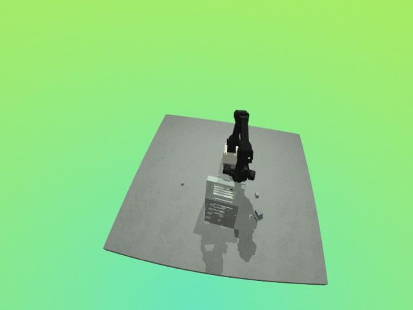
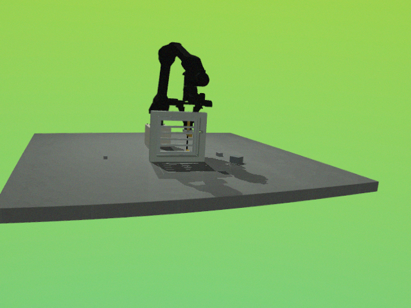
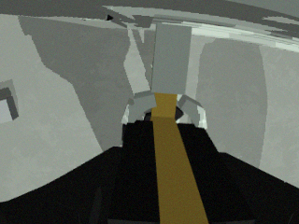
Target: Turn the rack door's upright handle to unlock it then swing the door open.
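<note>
Jaws: narrowed, closed on the black-and-yellow handle (image 2: pixel 189 124) (image 3: pixel 175 182), which stands upright at the rack's (image 1: pixel 209 188) (image 2: pixel 153 139) arm-facing side. Grasp: apparently made. Door: seemingly shut. Outstanding: quarter turn, wide swing, release, arm withdrawn from table (image 1: pixel 150 216) (image 2: pixel 83 185).

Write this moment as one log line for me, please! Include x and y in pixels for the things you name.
gripper (image 1: pixel 237 180) (image 2: pixel 189 127) (image 3: pixel 168 161): shut on handle (image 2: pixel 189 124) (image 3: pixel 179 187) | door (image 1: pixel 211 191) (image 2: pixel 196 142): closed | next: likely turn

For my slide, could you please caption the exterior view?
WidowX AI gripper lowered behind the closed, slatted rack door, at its upright black-and-yellow handle.
</note>
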